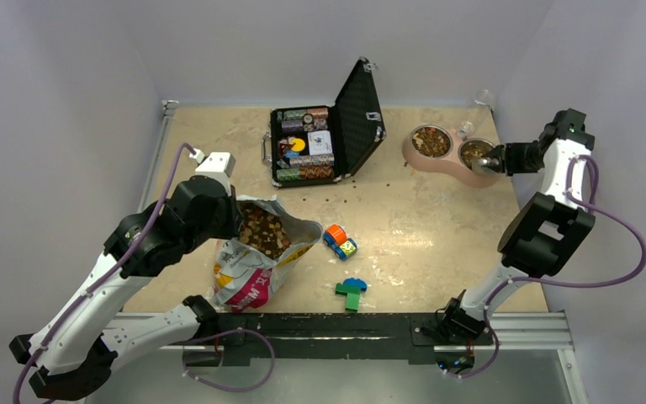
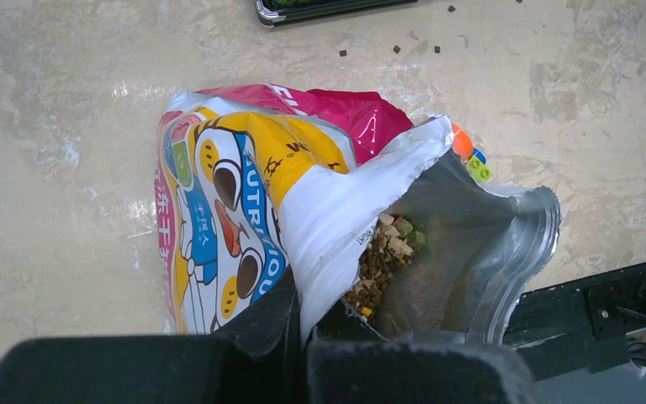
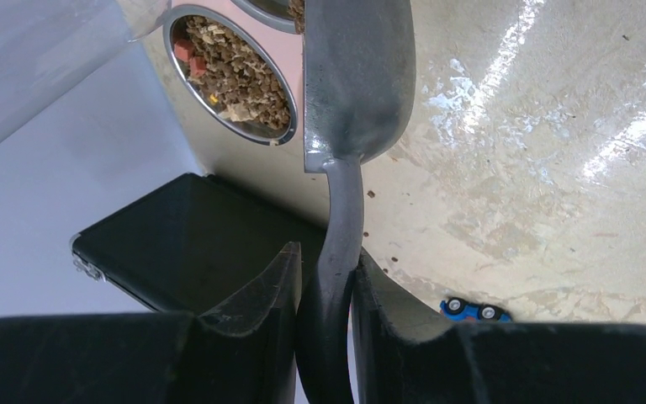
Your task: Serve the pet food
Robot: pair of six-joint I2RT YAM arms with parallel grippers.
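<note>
The pet food [image 1: 265, 231] fills an open pink, yellow and white bag [image 1: 244, 278] at the front left; it also shows in the left wrist view [image 2: 380, 263]. My left gripper [image 1: 234, 220] is shut on the bag's white rim [image 2: 336, 210]. More kibble lies in the two steel bowls [image 1: 431, 141] of a pink double dish [image 1: 410, 153] at the back right. My right gripper [image 1: 498, 160] is shut on the handle of a grey scoop [image 3: 357, 76], whose head hangs over the dish next to the filled bowl [image 3: 231, 71].
An open black case of poker chips [image 1: 324, 143] stands at the back centre. An orange-blue toy car [image 1: 341, 241] and green and blue bricks [image 1: 352, 292] lie in front. Loose kibble [image 1: 345, 198] dots the table. A clear cup [image 1: 481, 101] stands behind the dish. Walls close three sides.
</note>
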